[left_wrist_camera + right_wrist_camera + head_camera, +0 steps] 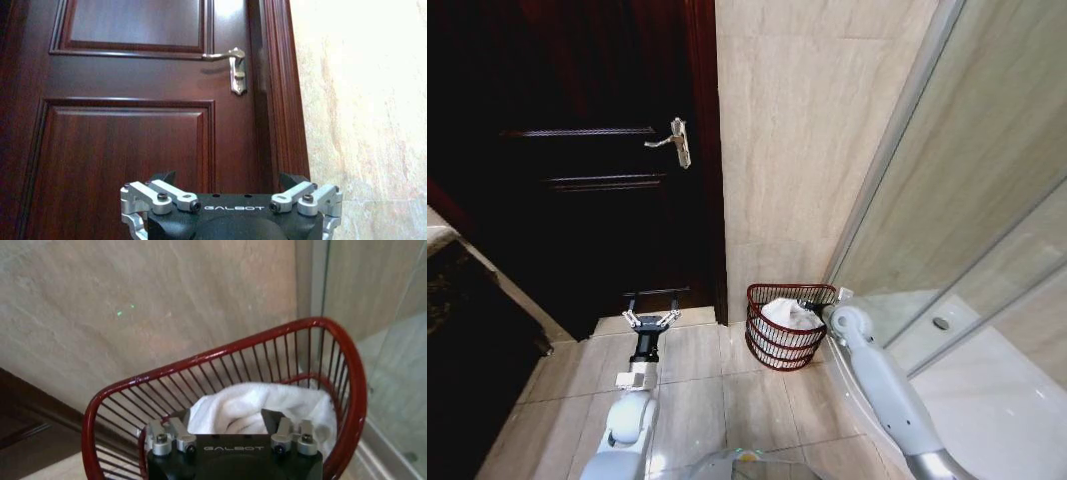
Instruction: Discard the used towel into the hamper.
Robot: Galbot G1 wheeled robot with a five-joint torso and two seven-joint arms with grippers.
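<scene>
The hamper [789,325] stands on the tiled floor [697,400] against the beige stone wall [797,140], at about 1 o'clock from the robot's base in the head view, in the corner where the wall meets the glass shower screen [967,200]. It is a red-brown wire basket with vertical bars and a thick rim. A white towel [789,313] lies bunched inside it, its folds rising near the rim.

The right gripper [810,305] hangs at the hamper's rim on its 3 o'clock side, the white right arm [877,385] reaching up to it from the lower edge of the head view. In the right wrist view the gripper [233,426] sits just above the towel [260,407], inside the ring of the hamper [220,355] — its jaws stand apart, released, with nothing pinched between them, though the towel's cloth lies right in front of them and contact cannot be told.

The left gripper [650,321] is held out low over the floor at about 11 o'clock, well apart from the hamper, pointing at the dark wooden door [597,150]. Its jaws are spread wide and empty. The left wrist view shows the same gripper [230,181] facing the door [133,140] with its silver lever handle [230,65] above.
</scene>
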